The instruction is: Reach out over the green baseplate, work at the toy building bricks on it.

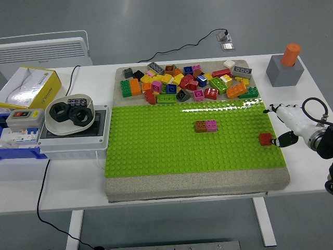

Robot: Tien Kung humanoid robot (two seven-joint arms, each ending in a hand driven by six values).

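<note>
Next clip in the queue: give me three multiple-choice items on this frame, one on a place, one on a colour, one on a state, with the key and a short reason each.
1. Where is the lone red brick on the green baseplate?
A. near its right edge
B. at its left edge
C. in its middle

2. What colours are the two joined bricks mid-plate?
A. blue and yellow
B. brown and pink
C. grey and white

3. What is the right hand doing?
A. gripping an orange brick
B. resting flat on the pile
C. open beside the red brick, holding nothing

Key: 1 A, it sits by the right rim. 2 B, brown left, pink right. 3 C, fingers spread, nothing grasped.
</note>
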